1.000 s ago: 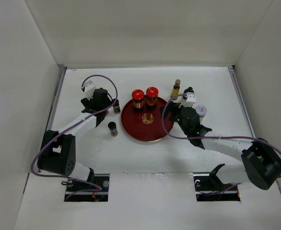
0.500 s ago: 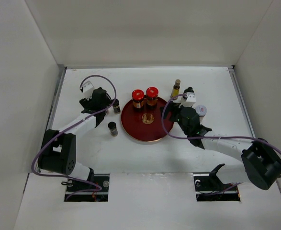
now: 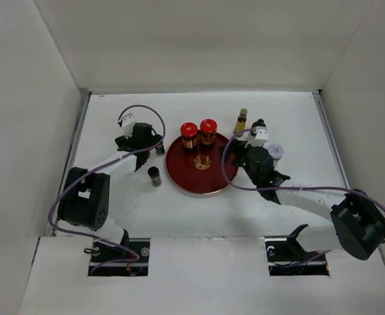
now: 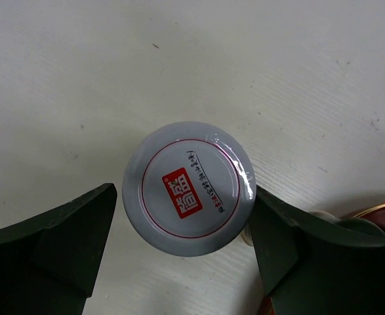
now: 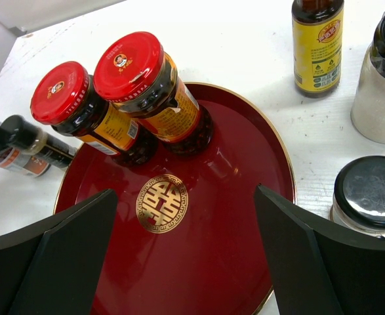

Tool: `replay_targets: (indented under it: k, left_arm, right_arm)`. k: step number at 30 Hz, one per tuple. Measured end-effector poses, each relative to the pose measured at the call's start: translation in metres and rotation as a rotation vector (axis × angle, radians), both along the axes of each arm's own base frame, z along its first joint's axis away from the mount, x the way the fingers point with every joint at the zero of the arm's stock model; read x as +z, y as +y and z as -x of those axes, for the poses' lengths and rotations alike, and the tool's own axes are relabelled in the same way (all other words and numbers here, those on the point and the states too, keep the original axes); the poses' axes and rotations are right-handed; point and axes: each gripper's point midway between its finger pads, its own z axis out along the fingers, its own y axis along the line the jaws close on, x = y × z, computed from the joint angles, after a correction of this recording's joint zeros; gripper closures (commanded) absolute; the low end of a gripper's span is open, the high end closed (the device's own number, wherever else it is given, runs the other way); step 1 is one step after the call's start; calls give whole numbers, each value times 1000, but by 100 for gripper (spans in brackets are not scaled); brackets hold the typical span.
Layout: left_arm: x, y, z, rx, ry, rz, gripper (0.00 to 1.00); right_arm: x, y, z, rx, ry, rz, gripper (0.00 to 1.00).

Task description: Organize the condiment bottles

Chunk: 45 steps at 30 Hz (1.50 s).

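Observation:
A white-lidded jar with a red logo stands on the table between my left gripper's fingers. The jaws are open: the left finger stands off the lid and the right one is close against it. In the top view the left gripper hides this jar, just left of the round dark red tray. Two red-lidded brown jars stand at the tray's far side. My right gripper hangs open over the tray's right edge, holding nothing.
A slim amber bottle, a clear black-capped jar and a black-lidded jar stand right of the tray. A small dark bottle is by the left gripper and another nearer. White walls enclose the table.
My left gripper has widened its jaws around the white-lidded jar and moved slightly lower. The right arm has not moved.

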Motion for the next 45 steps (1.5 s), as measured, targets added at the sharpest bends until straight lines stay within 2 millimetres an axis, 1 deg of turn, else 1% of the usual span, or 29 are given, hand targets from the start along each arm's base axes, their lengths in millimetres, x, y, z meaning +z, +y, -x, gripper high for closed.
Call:
replay_targets:
  k: [1, 5, 7, 8, 13, 17, 19, 20, 23, 26, 29, 33, 36, 38, 40, 43, 45]
  left_arm:
    - [0, 0, 1, -2, 4, -2, 26]
    - [0, 0, 0, -4, 4, -4, 42]
    - [1, 1, 0, -3, 4, -13, 47]
    - [1, 2, 0, -3, 4, -16, 46]
    - [0, 5, 2, 2, 11, -36, 29]
    - [3, 9, 1, 15, 9, -57, 28]
    - [7, 10, -1, 19, 1, -63, 30]
    - [10, 10, -3, 21, -5, -65, 32]
    - [16, 10, -10, 22, -20, -72, 43]
    - [16, 10, -12, 21, -21, -81, 56]
    - [16, 11, -12, 21, -21, -82, 65]
    - [18, 11, -10, 22, -23, -79, 68]
    - [21, 14, 2, 20, -19, -74, 69]
    - [28, 17, 13, 21, -21, -73, 69]
    - [44, 19, 23, 24, -45, -69, 69]
    - [81, 20, 32, 29, -131, -54, 69]
    - [108, 17, 40, 21, -201, -37, 69]
  right_arm:
    - [0, 0, 0, 0, 0, 0, 8]
    - [0, 0, 0, 0, 0, 0, 8]
    - [0, 0, 0, 0, 0, 0, 8]
    - [0, 0, 0, 0, 0, 0, 8]
    - [0, 0, 0, 0, 0, 1, 8]
    - [-1, 0, 0, 0, 1, 1, 8]
    - [-1, 0, 0, 0, 2, 2, 8]
    - [-1, 0, 0, 0, 2, 2, 8]
    - [-1, 0, 0, 0, 2, 2, 8]
    - [-1, 0, 0, 0, 2, 2, 8]
    - [-1, 0, 0, 0, 1, 1, 8]
    - [-1, 0, 0, 0, 1, 1, 8]
    - [-1, 0, 0, 0, 1, 1, 8]
    - [-1, 0, 0, 0, 1, 1, 8]
    - [-1, 0, 0, 1, 2, 2, 8]
    - [-1, 0, 0, 0, 2, 1, 8]
    - [-1, 0, 0, 0, 2, 1, 8]
